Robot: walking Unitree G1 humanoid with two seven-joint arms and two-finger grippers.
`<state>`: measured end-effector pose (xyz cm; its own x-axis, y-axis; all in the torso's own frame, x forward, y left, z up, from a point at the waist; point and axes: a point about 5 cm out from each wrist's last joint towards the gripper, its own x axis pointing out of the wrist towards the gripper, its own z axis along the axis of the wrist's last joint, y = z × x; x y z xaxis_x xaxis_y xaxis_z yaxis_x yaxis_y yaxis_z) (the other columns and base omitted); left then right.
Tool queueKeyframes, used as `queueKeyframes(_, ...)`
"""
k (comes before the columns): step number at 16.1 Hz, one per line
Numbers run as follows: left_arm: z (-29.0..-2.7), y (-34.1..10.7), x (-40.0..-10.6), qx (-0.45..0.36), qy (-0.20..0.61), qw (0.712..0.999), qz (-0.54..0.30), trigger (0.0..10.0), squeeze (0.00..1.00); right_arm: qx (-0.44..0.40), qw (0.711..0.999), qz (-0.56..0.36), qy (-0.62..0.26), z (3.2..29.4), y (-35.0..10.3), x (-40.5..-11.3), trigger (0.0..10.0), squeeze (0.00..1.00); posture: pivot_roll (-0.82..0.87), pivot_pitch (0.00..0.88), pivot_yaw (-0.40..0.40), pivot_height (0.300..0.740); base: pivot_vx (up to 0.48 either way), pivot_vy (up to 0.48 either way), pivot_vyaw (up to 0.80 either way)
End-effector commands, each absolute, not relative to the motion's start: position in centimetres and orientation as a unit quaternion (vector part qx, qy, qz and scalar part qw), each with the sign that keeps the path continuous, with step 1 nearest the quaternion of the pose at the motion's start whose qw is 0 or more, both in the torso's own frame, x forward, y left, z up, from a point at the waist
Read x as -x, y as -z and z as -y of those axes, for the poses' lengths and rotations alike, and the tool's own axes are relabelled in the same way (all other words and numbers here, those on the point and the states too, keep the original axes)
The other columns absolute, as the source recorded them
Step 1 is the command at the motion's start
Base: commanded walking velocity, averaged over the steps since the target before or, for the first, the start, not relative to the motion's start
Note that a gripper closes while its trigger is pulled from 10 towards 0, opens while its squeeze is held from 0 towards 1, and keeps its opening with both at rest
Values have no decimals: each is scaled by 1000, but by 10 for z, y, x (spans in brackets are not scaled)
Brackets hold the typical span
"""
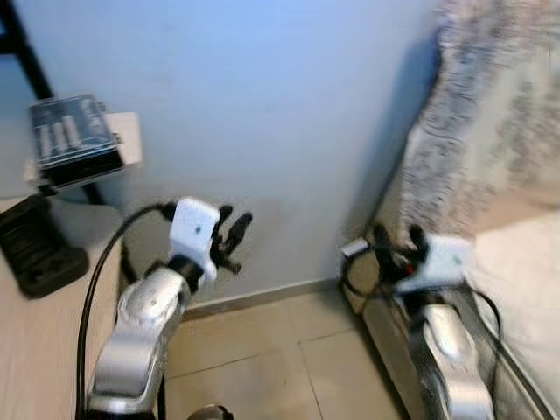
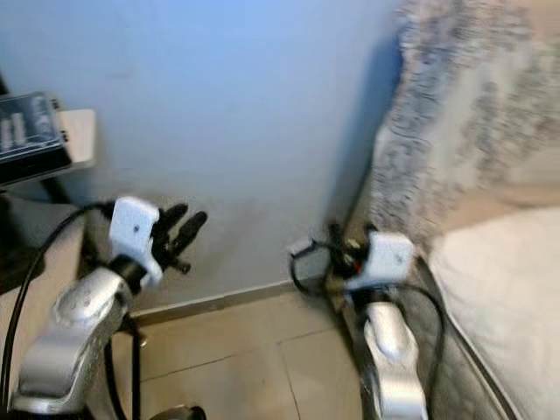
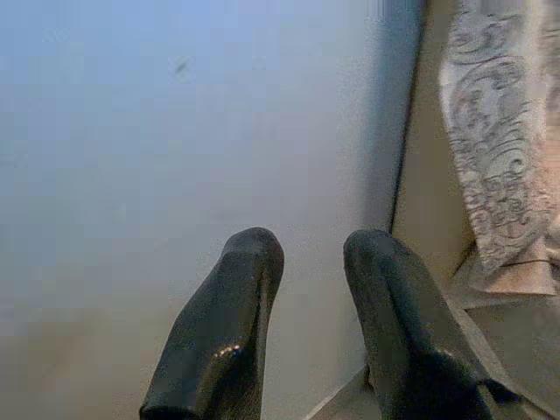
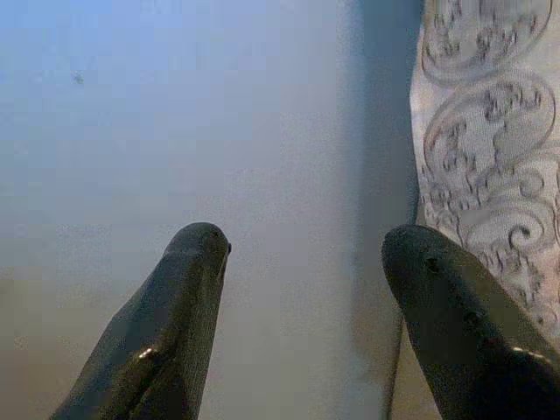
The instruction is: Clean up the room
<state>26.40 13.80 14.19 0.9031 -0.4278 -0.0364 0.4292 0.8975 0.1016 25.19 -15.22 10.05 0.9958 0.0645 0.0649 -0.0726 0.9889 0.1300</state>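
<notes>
Nearest the camera, the two silver arms reached forward over a floor (image 1: 262,367) of beige tiles. The left gripper (image 1: 229,234) was raised beside the far corner of a pale wooden table (image 1: 35,341), its black fingers (image 3: 223,332) spread apart and holding nothing, as the left wrist view confirmed. The right gripper (image 1: 395,243) sat lower, close to the edge of the bed (image 1: 525,289), with its fingers (image 4: 166,324) parted wide and likewise empty; a black cable (image 1: 354,278) looped beside it.

On the table, toward its far edge, lay a black ribbed object (image 1: 35,249), and just past it a dark box with a clear lid (image 1: 74,140) rested on a small pale shelf above the table. A black pole (image 1: 26,48) rose behind them.

Farther off, a patterned grey and white bedspread (image 1: 490,122) hung down over the bed at the right, its folds reaching almost to the corner of the room. Behind everything stood the plain pale blue wall (image 1: 262,105), meeting the floor at a light skirting (image 1: 262,297). Both grippers pointed at that wall. No loose item to tidy could be made out on the floor.
</notes>
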Motion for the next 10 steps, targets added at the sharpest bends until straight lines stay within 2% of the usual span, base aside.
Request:
queueKeyframes(1,-136,-137,-267,-59,221,973,-22,10000,0,-69,997,19,-32,151,-97,-255,10000,0,23,0,2,740,300,-371,0)
queueKeyframes(6,-122,-134,-274,-48,233,971,-31,10000,0,-73,997,12,-27,145,-96,-265,10000,0,15,0,21,740,304,-368,0)
queueKeyframes(10,-122,-130,-278,-32,222,974,-35,10000,0,-61,998,15,-30,142,-96,-264,10000,0,18,0,16,740,305,-367,0)
